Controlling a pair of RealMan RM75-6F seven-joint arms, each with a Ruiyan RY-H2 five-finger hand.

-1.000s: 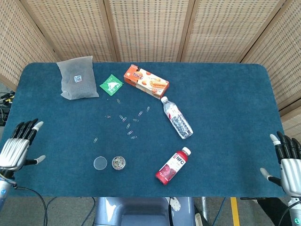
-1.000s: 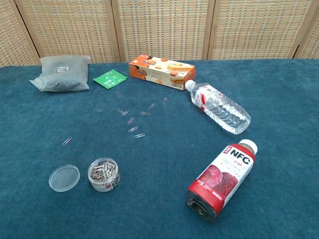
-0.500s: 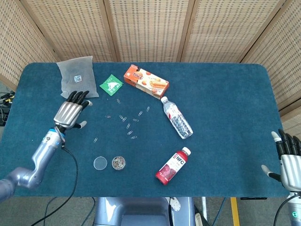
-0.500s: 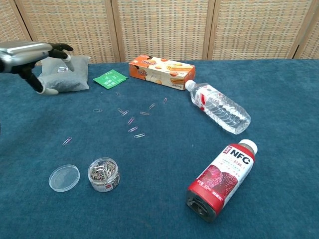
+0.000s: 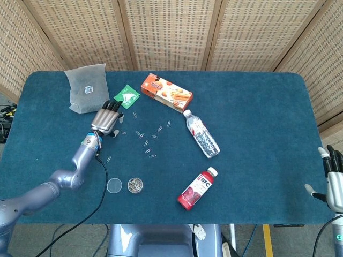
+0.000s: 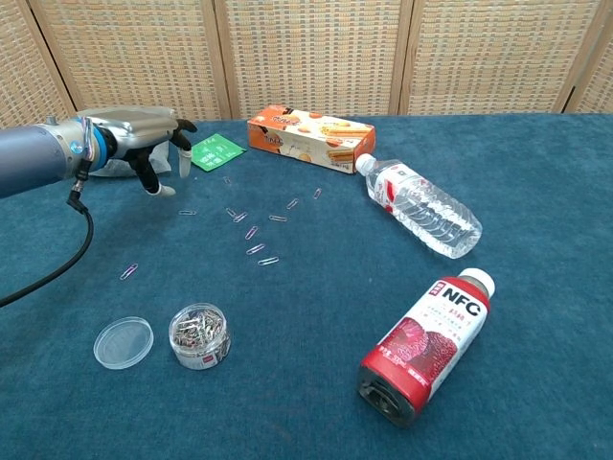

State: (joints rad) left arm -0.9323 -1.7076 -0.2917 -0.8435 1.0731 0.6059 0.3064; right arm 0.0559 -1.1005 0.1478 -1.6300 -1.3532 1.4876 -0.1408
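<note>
Red juice bottle [image 6: 426, 345] lies nearest on the blue cloth table [image 5: 257, 118], beside the small jar of paper clips [image 6: 199, 336] and its loose lid [image 6: 124, 342]. Further back the left hand [image 5: 106, 119] hovers with fingers spread, holding nothing, above scattered paper clips [image 6: 251, 233], near the green packet [image 5: 126, 97]. The right hand [image 5: 334, 182] is open at the table edge.

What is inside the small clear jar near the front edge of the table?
The jar stands open, holding a heap of metal paper clips. Its lid lies beside it. The jar's bottom is covered by the clips.
</note>
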